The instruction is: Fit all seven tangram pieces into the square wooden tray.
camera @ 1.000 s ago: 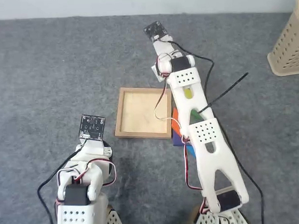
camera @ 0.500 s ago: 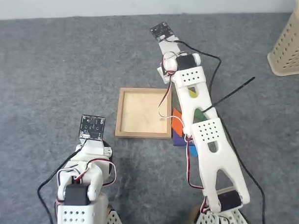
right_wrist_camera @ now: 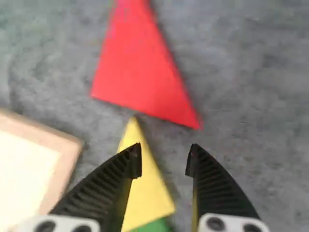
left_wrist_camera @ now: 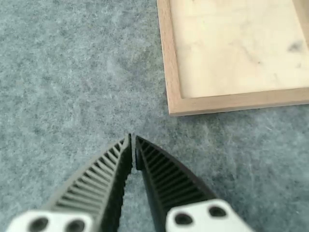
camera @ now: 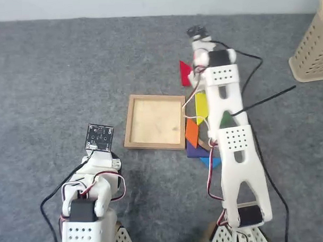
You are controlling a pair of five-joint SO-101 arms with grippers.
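My right gripper (right_wrist_camera: 164, 152) hung part open, empty, over the yellow flat triangle (right_wrist_camera: 140, 193) at 3 o'clock of the square wooden tray (camera: 127, 125); red flat triangle (right_wrist_camera: 140, 72) at 1 o'clock. Left gripper (left_wrist_camera: 133, 140) sat closed at 7.

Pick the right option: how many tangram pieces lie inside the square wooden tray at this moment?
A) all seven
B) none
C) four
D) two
B: the floor of the wooden tray is bare wood, while pieces such as the red triangle and the yellow piece lie outside it on the grey mat.
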